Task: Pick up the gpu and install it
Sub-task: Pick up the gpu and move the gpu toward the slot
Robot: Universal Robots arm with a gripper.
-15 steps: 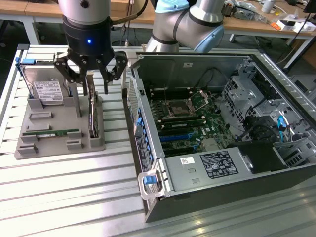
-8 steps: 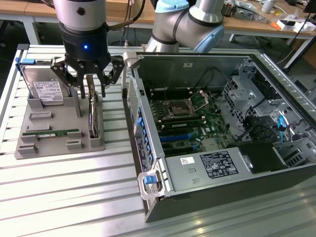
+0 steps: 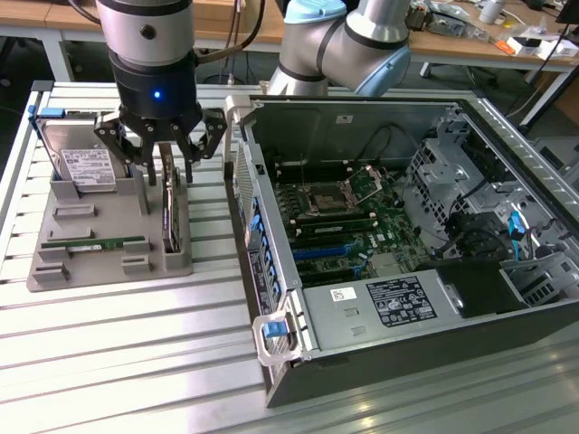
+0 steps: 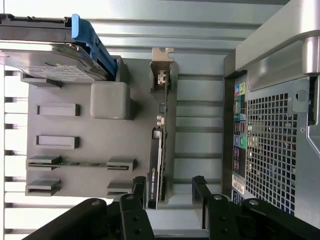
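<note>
Black gripper [image 3: 164,155] [image 4: 169,189], spread wide, straddles the thin dark gpu [image 3: 172,210] [image 4: 161,145] standing in its grey plastic holder [image 3: 90,264] [image 4: 82,125]. Closing off-centre could tilt the card and jam it.

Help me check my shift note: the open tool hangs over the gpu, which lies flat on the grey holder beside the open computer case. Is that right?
No. The gpu does not lie flat: it stands on edge in the grey holder, as the exterior view shows. The rest holds: the open tool hangs over it, beside the open computer case.
</note>
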